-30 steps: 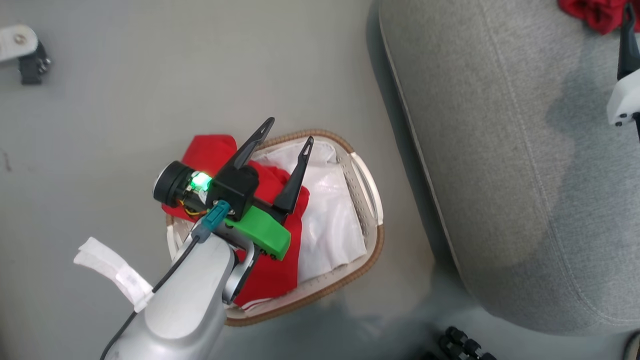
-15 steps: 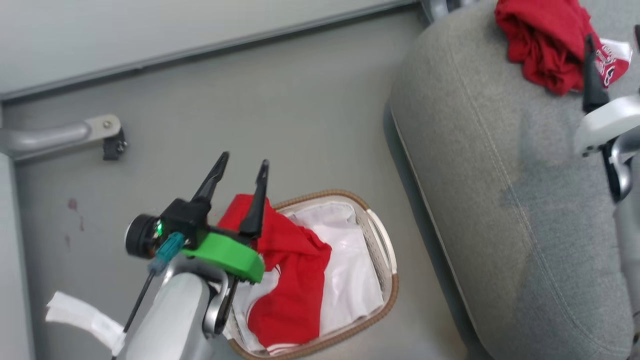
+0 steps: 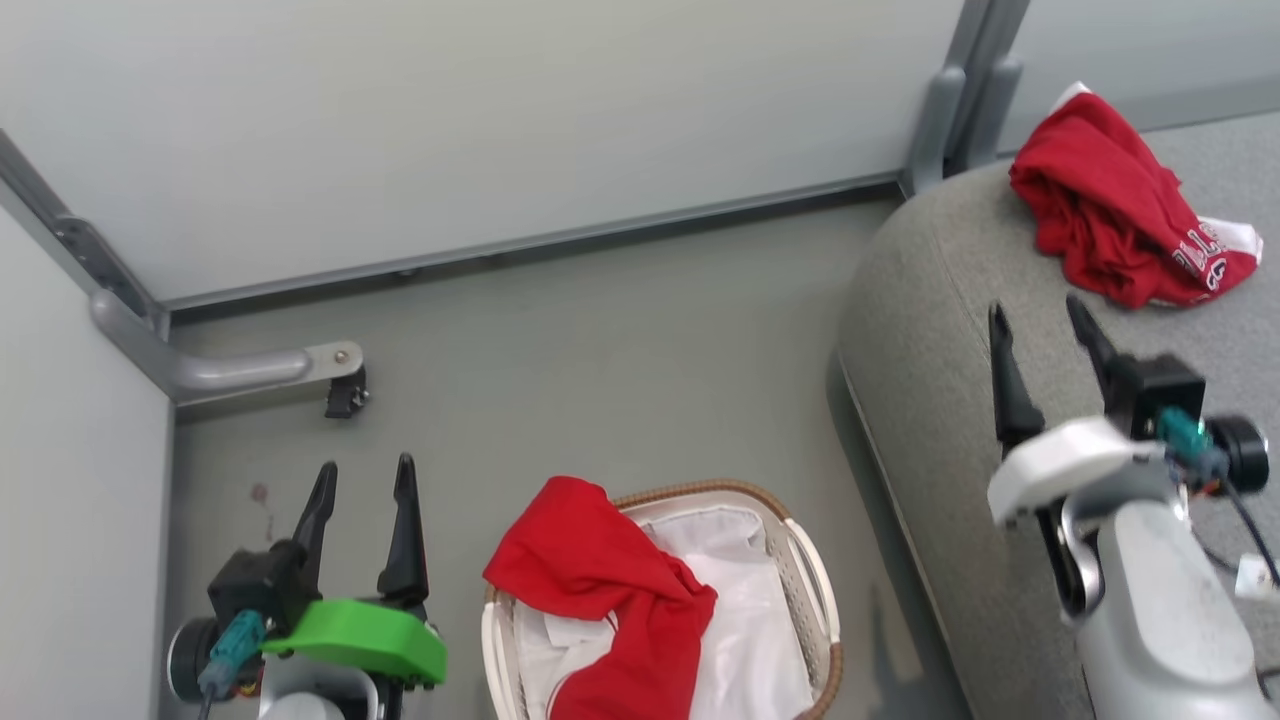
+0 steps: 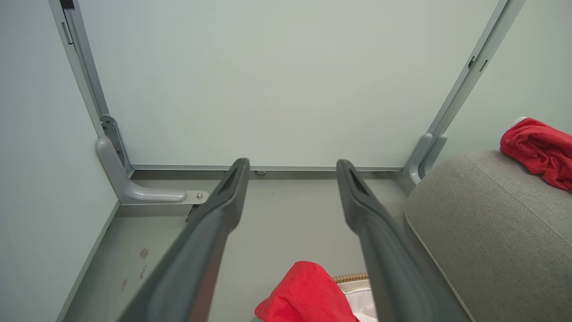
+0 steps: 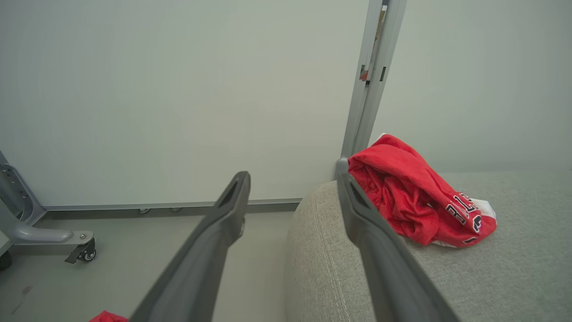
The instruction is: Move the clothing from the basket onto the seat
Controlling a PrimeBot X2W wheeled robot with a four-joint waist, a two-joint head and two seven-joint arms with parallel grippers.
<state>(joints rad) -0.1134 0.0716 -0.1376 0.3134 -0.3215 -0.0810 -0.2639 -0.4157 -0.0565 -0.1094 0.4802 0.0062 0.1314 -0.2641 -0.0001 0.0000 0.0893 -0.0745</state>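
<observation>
A plain red garment (image 3: 600, 590) hangs over the brown rim of the white basket (image 3: 815, 580), partly inside on the white liner (image 3: 745, 610); its top (image 4: 308, 295) pokes up in the left wrist view. The lettered red garment (image 3: 1125, 215) lies crumpled on the grey sofa (image 3: 940, 330), also the lettered garment (image 5: 411, 197) on the sofa (image 5: 491, 277) in the right wrist view. My left gripper (image 3: 365, 480) stands open and empty left of the basket. Above the sofa's front edge, my right gripper (image 3: 1035, 320) is open and empty, short of the lettered garment.
Pale wall panels with grey metal posts (image 3: 950, 110) close the back. A grey bracket foot with a small caster (image 3: 345, 395) sits on the floor at left, and another panel (image 3: 70, 500) stands close on the left side.
The head camera has tilted up, bringing the wall into sight. My left gripper has drawn away from over the basket to its left; the right gripper has dropped back from the lettered garment.
</observation>
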